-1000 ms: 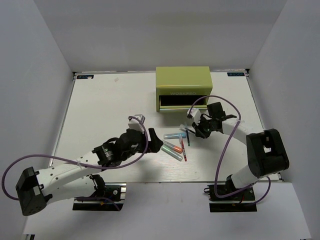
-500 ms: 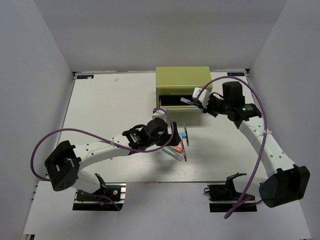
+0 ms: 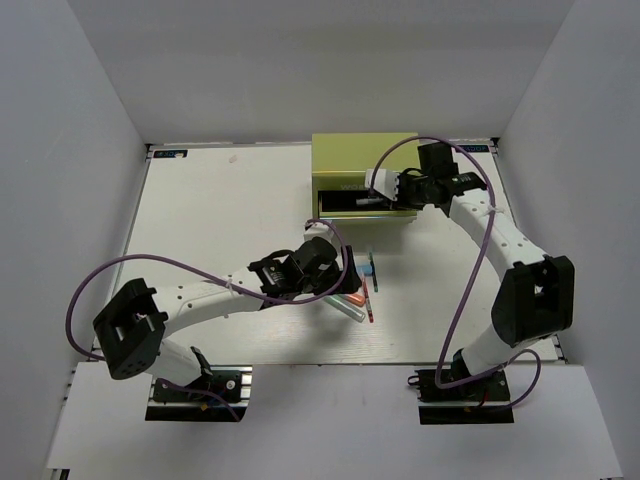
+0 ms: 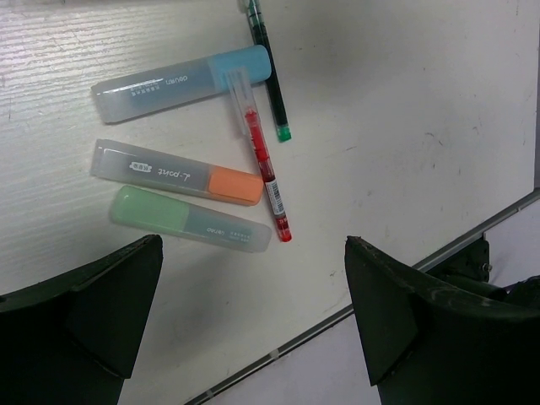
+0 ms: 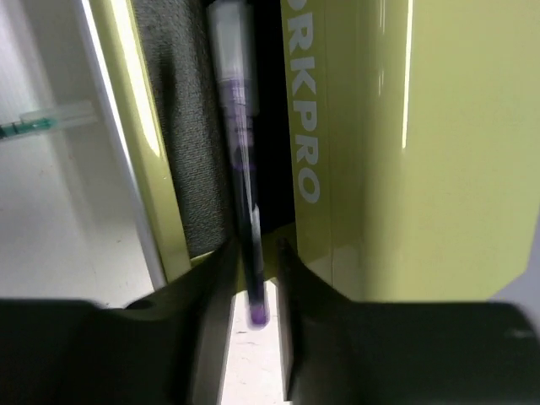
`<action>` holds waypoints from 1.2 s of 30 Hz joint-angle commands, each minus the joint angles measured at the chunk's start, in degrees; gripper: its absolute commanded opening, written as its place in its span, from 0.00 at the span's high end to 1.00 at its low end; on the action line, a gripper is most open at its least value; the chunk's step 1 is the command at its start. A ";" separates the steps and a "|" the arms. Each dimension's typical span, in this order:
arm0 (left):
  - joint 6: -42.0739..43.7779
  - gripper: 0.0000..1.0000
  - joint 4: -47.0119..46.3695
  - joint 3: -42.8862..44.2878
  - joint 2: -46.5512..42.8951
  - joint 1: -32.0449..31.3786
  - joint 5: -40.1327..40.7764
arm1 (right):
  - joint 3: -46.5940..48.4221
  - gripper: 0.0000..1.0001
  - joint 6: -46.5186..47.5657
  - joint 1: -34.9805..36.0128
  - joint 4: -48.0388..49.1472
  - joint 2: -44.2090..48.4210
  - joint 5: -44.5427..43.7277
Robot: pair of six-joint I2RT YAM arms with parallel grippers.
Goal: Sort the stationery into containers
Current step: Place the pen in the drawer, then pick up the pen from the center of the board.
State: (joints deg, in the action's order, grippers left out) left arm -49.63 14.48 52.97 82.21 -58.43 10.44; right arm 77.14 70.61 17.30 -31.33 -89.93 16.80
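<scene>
The stationery lies on the white table under my left gripper [image 4: 253, 253], which stands wide open above it with nothing between its fingers. There is a light blue highlighter [image 4: 181, 80], an orange one [image 4: 177, 173], a green one [image 4: 190, 219], a red pen [image 4: 261, 160] and a dark green pen [image 4: 270, 76]. The same cluster [image 3: 362, 290] shows in the top view. My right gripper [image 5: 253, 253] hovers over the open drawer [image 5: 181, 126] of the yellow-green chest [image 3: 365, 150]. A blurred purple pen [image 5: 240, 169] hangs between its parted fingers, with a gap on one side.
The table's front edge [image 4: 295, 337] runs just below the left gripper. The drawer has a dark liner and sticks out toward the pens. A thin pen [image 5: 34, 122] lies on the table beyond the drawer front. White walls enclose the table.
My right gripper carried the purple pen from the table up to the chest's drawer and has parted its fingers. My left arm swung right over the pen cluster and stays open.
</scene>
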 commanded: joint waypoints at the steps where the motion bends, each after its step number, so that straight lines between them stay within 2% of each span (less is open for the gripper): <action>1: -1.26 0.01 0.11 -0.06 -2.41 -0.28 -0.07 | 3.19 0.64 1.47 0.37 2.93 -1.03 -1.94; 2: -1.26 0.01 0.11 -0.06 -2.41 -0.28 -0.07 | 3.36 0.55 0.68 0.28 3.38 -1.30 -2.03; 5: -1.26 0.01 0.11 -0.06 -1.10 -0.28 -0.59 | 3.45 0.47 -0.73 0.37 4.35 -1.65 -2.21; 8: -1.79 0.01 0.11 1.26 0.57 -0.28 -1.12 | 3.71 0.47 -2.40 0.54 4.35 -1.83 -1.77; 10: -2.40 0.01 0.72 2.66 2.06 -0.28 -1.12 | 4.94 0.50 -5.54 0.28 3.48 -0.52 -0.37; 11: -2.41 0.01 0.72 3.19 2.68 -0.28 -1.82 | 5.47 0.53 -6.70 0.19 3.21 0.10 0.42; 12: -2.41 0.01 1.25 4.24 3.47 -0.89 -1.82 | 6.43 0.67 -11.76 -0.16 2.60 0.72 2.17; 14: -3.63 0.07 2.91 7.04 7.24 -1.41 -2.35 | 7.14 0.83 -16.71 -0.51 1.37 3.53 3.15; 15: -3.64 0.10 3.53 8.02 8.82 -2.03 -2.35 | 6.97 0.99 -22.56 -1.03 0.75 5.27 5.16; 16: -4.16 0.14 4.84 8.98 10.41 -2.03 -2.35 | 6.53 1.00 -24.36 -1.30 0.31 5.99 6.05; 21: -6.61 0.33 12.05 19.17 19.90 -4.14 0.10 | -4.53 1.00 -37.26 -2.80 4.52 15.83 6.24; 23: -7.67 0.39 16.00 23.66 24.03 -4.76 1.34 | -8.39 0.94 -41.40 -3.84 6.63 19.33 3.70; 25: -9.87 0.39 20.12 27.51 27.54 -5.28 3.79 | -10.51 0.90 -43.10 -4.81 7.33 21.62 2.45; 31: -11.72 0.37 26.55 33.41 32.30 -5.29 8.10 | -17.63 0.89 -44.33 -7.89 7.69 27.96 2.71; 36: -12.34 0.36 27.18 35.53 34.76 -5.29 9.68 | -21.15 0.88 -45.03 -9.47 7.69 30.77 3.77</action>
State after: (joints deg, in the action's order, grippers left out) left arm -60.75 38.00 86.41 116.14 -63.55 17.26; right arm 57.14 27.77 8.75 -25.52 -61.60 19.64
